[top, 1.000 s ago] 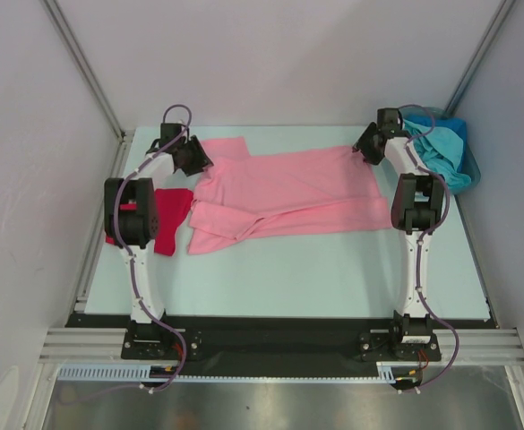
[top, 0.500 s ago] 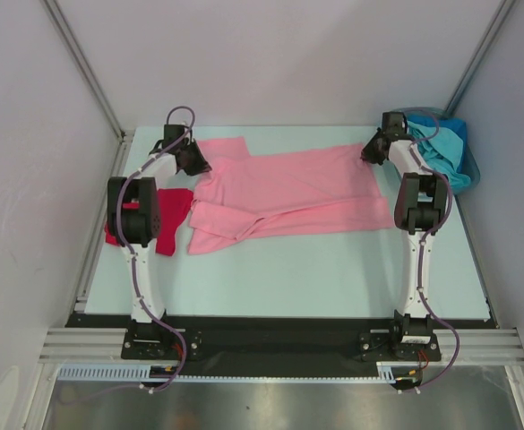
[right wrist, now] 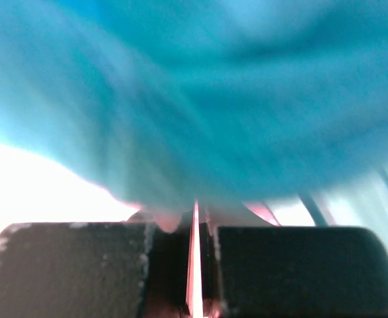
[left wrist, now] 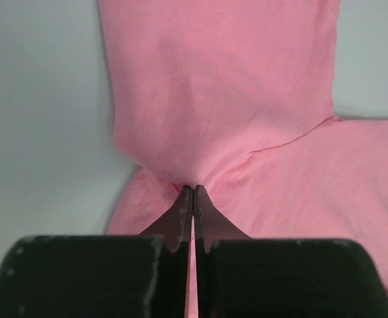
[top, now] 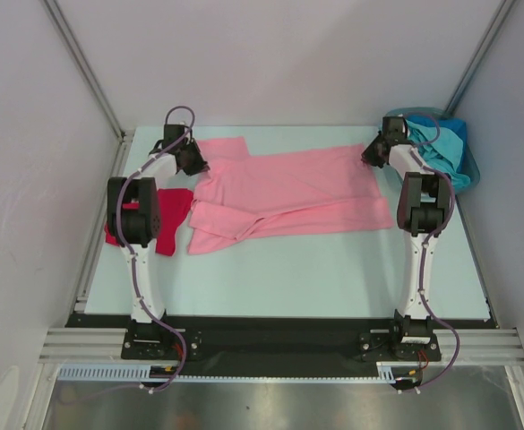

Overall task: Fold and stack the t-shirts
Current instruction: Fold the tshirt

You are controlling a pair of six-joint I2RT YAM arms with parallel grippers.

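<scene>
Pink shirt [top: 288, 188] lies spread out on the far half of the desk [top: 288, 278]. It reaches from near the far left corner almost to the far right corner. Part of its near side is folded over on itself.

The left tool [top: 196, 161] sits at the far left end of the pink shirt. Its fingers are pressed tight together and they pinch a bit of pink cloth. The cloth bunches up into a small peak right at the tips.

The right tool [top: 369, 154] sits at the far right corner of the pink shirt. It is closed very narrow too. A thin line of pink shows between its fingers, so it is holding the pink shirt. Its own camera view is blurry and mostly full of teal cloth.

The red shirt [top: 167, 215] lies by the left edge of the desk, just beside the pink shirt. The left arm [top: 136, 215] hides part of it.

The teal and blue shirts [top: 441, 143] sit in a heap in the far right corner, just beside the right tool.
</scene>
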